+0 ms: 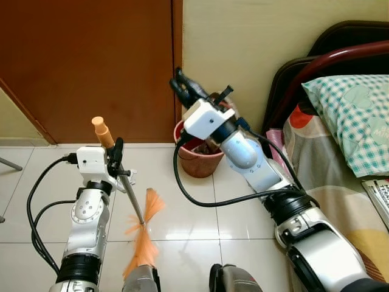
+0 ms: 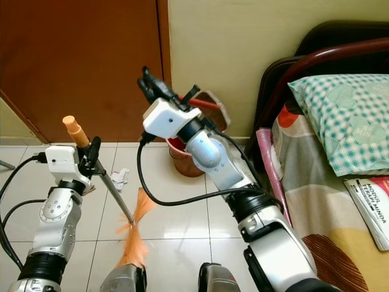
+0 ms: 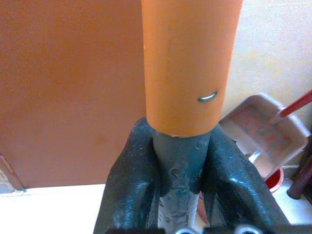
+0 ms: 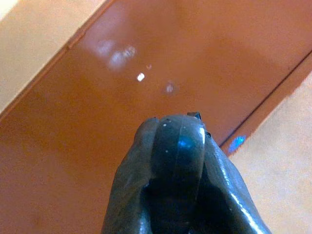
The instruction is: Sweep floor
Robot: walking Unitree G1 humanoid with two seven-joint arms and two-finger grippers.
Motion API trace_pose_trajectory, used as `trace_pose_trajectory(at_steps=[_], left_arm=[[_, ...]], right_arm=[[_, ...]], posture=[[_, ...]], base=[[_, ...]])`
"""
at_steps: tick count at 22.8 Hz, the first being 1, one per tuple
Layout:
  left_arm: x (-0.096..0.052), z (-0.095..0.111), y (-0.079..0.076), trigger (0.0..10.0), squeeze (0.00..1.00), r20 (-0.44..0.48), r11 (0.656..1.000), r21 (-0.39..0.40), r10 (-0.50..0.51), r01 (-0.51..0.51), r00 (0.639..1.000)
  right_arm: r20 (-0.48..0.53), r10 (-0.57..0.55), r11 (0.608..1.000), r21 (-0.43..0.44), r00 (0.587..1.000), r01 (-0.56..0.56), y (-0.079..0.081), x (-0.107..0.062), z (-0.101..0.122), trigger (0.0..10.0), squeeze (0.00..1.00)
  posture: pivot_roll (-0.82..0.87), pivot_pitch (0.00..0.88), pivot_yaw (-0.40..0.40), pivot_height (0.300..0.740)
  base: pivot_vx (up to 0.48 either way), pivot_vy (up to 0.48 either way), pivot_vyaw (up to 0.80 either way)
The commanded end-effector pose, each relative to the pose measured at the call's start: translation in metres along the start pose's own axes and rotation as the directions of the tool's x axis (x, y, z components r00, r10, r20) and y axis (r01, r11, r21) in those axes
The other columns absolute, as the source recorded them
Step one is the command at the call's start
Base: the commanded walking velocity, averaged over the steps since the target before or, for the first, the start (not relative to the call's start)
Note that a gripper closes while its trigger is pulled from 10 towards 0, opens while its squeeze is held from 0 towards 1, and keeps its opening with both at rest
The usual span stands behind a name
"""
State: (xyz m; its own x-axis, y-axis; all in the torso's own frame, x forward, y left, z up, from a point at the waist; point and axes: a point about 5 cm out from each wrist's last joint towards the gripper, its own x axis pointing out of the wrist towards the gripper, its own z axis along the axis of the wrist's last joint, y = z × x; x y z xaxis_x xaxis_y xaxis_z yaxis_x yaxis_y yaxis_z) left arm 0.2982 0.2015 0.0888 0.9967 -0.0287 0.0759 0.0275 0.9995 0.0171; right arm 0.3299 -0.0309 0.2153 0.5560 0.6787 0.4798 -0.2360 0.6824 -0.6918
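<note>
Gripping the broom just below its orange handle cap, the left gripper has both black fingers clamped tight around the grey shaft, as the left wrist view shows at close range. The shaft slants down from the cap at the upper left to a head of orange bristles resting on the white tiled floor, close in front of the robot and near the bottom edge of the head views. A small scrap of white litter lies on the tiles just beside the shaft, toward the door.

The right gripper is raised high in front of the brown wooden door, near the seam where it meets the cream wall. Its two fingers are closed around the handle of a dustpan, as the right wrist view shows against the door panel.

Behind the right arm, at the foot of the wall, stands a red bucket with the red-handled dustpan held up above it. Along the right edge of the floor sits a bed with a dark curved headboard, a green checked pillow, and a printed booklet lying on the patterned cover.
</note>
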Motion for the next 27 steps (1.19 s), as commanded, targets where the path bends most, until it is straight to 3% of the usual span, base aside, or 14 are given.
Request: trace_pose_trajectory(at_steps=[1, 5, 12, 16, 17, 18, 22, 27], left_arm=[[-0.003, -0.008, -0.004, 10.0, 0.0, -0.042, 1.0, -0.016, -0.009, 0.008, 0.999], [-0.002, -0.01, -0.003, 10.0, 0.0, -0.049, 1.0, -0.011, -0.001, 0.0, 0.999], [-0.002, -0.009, 0.001, 10.0, 0.0, -0.049, 1.0, -0.003, 0.006, -0.006, 0.999], [-0.001, -0.009, 0.0, 10.0, 0.0, -0.049, 1.0, -0.004, 0.004, -0.004, 0.999], [-0.001, -0.009, 0.0, 10.0, 0.0, -0.049, 1.0, -0.004, 0.004, -0.004, 0.999], [-0.001, -0.009, -0.002, 10.0, 0.0, -0.048, 1.0, -0.004, 0.002, -0.002, 0.999], [0.0, -0.009, -0.002, 10.0, 0.0, -0.048, 1.0, -0.002, 0.0, 0.0, 0.999], [0.0, -0.009, 0.002, 10.0, 0.0, -0.05, 0.999, 0.03, 0.015, -0.013, 0.999]], right_arm=[[0.092, 0.013, 0.999, -0.043, 0.996, -0.009, -0.001, 0.003, 0.012, 10.0, 0.0], [0.112, 0.042, 0.997, -0.072, 0.993, -0.034, 0.004, 0.0, 0.011, 10.0, 0.0], [0.151, -0.027, 0.997, -0.066, 0.988, 0.038, -0.01, 0.007, 0.019, 10.0, 0.0], [0.183, -0.279, 0.958, 0.122, 0.943, 0.26, -0.054, 0.03, 0.042, 10.0, 0.0], [0.183, -0.279, 0.958, 0.122, 0.943, 0.26, -0.054, 0.03, 0.042, 10.0, 0.0], [0.16, -0.345, 0.928, 0.208, 0.925, 0.31, -0.064, 0.034, 0.045, 10.0, 0.0], [0.123, -0.402, 0.879, 0.33, 0.907, 0.345, -0.07, 0.038, 0.048, 10.0, 0.0], [0.085, -0.4, 0.857, 0.388, 0.912, 0.34, -0.064, 0.031, 0.046, 10.0, 0.0]], posture=[[0.0, 0.075, -0.03, 0.74], [-0.01, 0.078, -0.028, 0.74], [-0.01, 0.078, -0.026, 0.74], [-0.01, 0.069, -0.027, 0.74], [-0.01, 0.069, -0.027, 0.74], [-0.01, 0.067, -0.026, 0.74], [-0.01, 0.066, -0.024, 0.74], [-0.01, 0.065, -0.021, 0.74]], base=[[0.0, 0.0, 0.0], [0.0, 0.0, 0.0], [0.0, 0.0, 0.0], [0.0, 0.0, 0.0], [0.0, 0.0, 0.0], [0.0, 0.0, 0.0], [0.0, 0.0, 0.0], [0.0, 0.0, 0.0]])
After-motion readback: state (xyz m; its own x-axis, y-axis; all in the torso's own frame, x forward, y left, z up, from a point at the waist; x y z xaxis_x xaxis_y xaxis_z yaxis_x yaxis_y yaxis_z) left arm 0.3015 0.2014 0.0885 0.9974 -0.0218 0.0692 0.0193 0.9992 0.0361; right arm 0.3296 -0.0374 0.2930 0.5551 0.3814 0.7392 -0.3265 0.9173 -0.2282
